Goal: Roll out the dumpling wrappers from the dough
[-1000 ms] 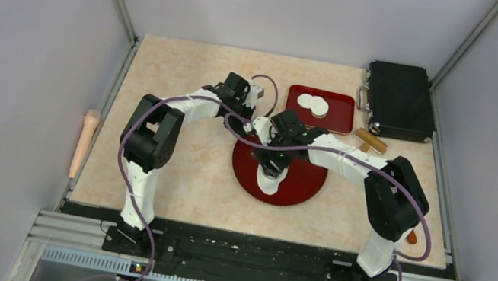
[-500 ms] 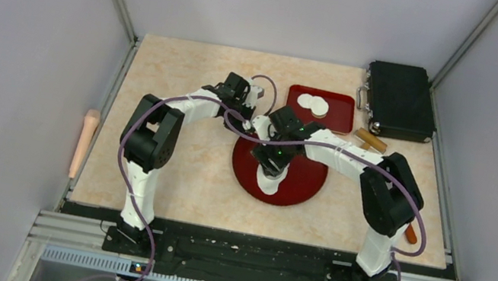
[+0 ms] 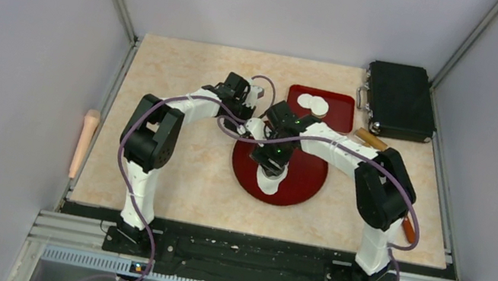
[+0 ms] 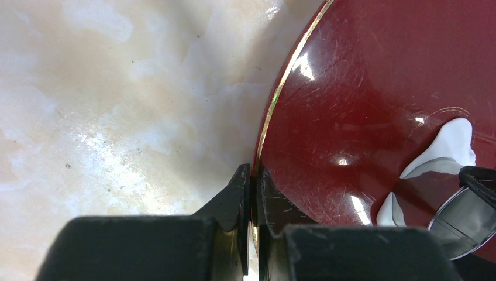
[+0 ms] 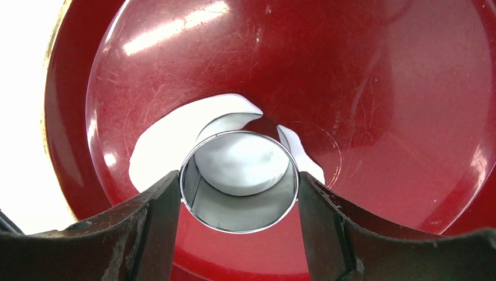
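Observation:
A ragged white dough sheet (image 3: 268,183) lies on the round red plate (image 3: 305,177). My right gripper (image 3: 270,163) is shut on the small metal ring (image 5: 238,181) and holds it on the dough (image 5: 166,149). White dough fills the ring's lower end. A curved notch is cut out of the sheet beside the ring. My left gripper (image 3: 251,127) is shut on the plate's gold rim (image 4: 264,126) at its far left edge. Two round dumpling wrappers (image 3: 312,104) lie on the red square tray (image 3: 335,117).
A black case (image 3: 400,101) stands at the back right, with a wooden stick (image 3: 371,139) in front of it. A wooden rolling pin (image 3: 84,142) lies off the table's left edge. An orange object (image 3: 409,229) lies by the right arm's elbow.
My right arm's elbow has swung left and back, uncovering more of the orange object. The ring has stayed in place. The left gripper has not moved.

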Controlling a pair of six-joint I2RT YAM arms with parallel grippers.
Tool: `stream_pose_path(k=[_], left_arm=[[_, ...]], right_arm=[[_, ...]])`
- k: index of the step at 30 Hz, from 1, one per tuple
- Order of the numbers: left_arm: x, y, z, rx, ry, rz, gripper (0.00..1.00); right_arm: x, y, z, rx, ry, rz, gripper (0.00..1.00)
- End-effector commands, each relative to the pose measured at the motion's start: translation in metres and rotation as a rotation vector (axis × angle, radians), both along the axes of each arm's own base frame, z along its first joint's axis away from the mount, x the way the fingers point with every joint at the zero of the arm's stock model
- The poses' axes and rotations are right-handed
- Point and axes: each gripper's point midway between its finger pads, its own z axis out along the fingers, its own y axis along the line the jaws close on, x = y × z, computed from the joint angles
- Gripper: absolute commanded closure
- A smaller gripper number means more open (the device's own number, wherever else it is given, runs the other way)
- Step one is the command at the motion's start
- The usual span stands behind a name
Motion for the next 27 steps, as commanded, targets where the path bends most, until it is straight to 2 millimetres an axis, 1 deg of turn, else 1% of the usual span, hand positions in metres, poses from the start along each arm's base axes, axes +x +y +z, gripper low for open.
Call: stream_pose_path(k=[1, 4, 8, 12, 22, 27], left_arm=[[0.01, 0.014, 0.002, 0.066, -0.046, 0.037, 1.0], [0.01, 0.014, 0.001, 0.067, -0.044, 0.038, 1.0], [0.01, 0.014, 0.003, 0.066, -0.047, 0.038, 1.0], [0.009, 0.015, 0.004, 0.065, -0.052, 0.04, 1.0], [0.01, 0.016, 0.007, 0.062, -0.058, 0.044, 1.0], [0.01, 0.016, 0.007, 0.067, -0.06, 0.046, 1.0]], right_arm=[[-0.052, -0.045, -0.043, -0.222, 0.204, 0.148, 0.52], [-0.051, -0.043, -0.043, -0.223, 0.206, 0.182, 0.52], [-0.045, -0.034, -0.043, -0.202, 0.194, 0.155, 0.52], [-0.034, -0.032, -0.045, -0.199, 0.144, 0.019, 0.53], [-0.046, -0.039, -0.048, -0.128, 0.155, -0.21, 0.54], [-0.038, -0.039, -0.046, -0.097, 0.159, -0.294, 0.55]])
